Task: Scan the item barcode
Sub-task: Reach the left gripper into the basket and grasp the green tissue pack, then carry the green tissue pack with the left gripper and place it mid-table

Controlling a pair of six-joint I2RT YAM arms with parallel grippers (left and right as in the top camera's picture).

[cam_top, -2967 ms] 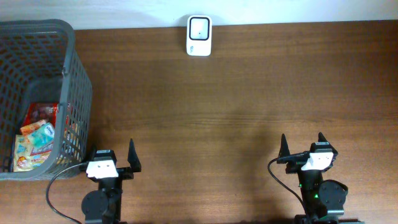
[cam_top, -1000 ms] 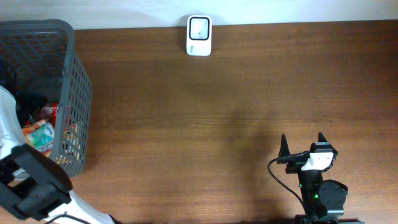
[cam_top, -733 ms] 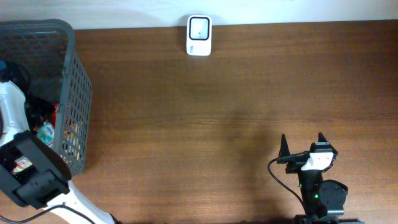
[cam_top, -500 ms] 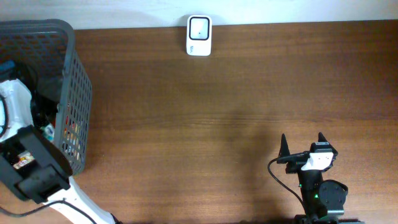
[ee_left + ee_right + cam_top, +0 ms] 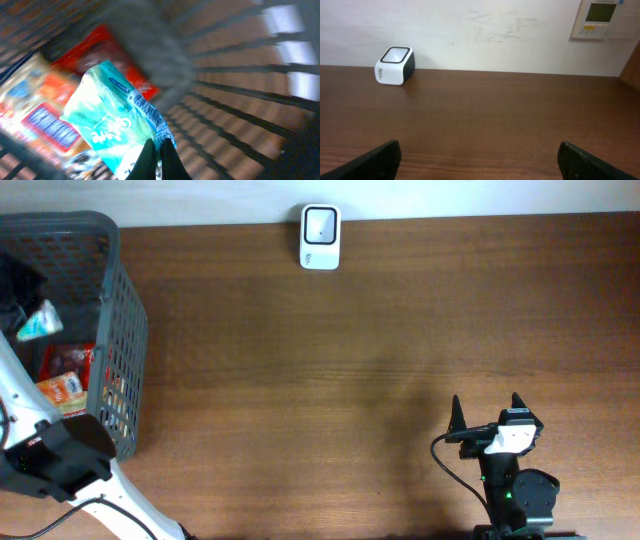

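The packet [image 5: 117, 125] is shiny blue-green with white writing and a striped edge. The left gripper [image 5: 159, 150] pinches it by one edge, fingers tight together. It hangs tilted inside the gray basket [image 5: 110, 240], above the other snack packs [image 5: 62, 375]. The scanner [image 5: 320, 224] is a small white box with a dark window on top. It stands at the far edge of the table [image 5: 350, 360], well apart from the packet.

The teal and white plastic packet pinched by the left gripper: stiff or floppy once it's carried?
Probably floppy: the teal and white plastic packet is pinched by one edge in the left gripper, and its film looks creased. Likely light, since that thin pinch holds it above the orange packets. Its glossy film may slip or twist.
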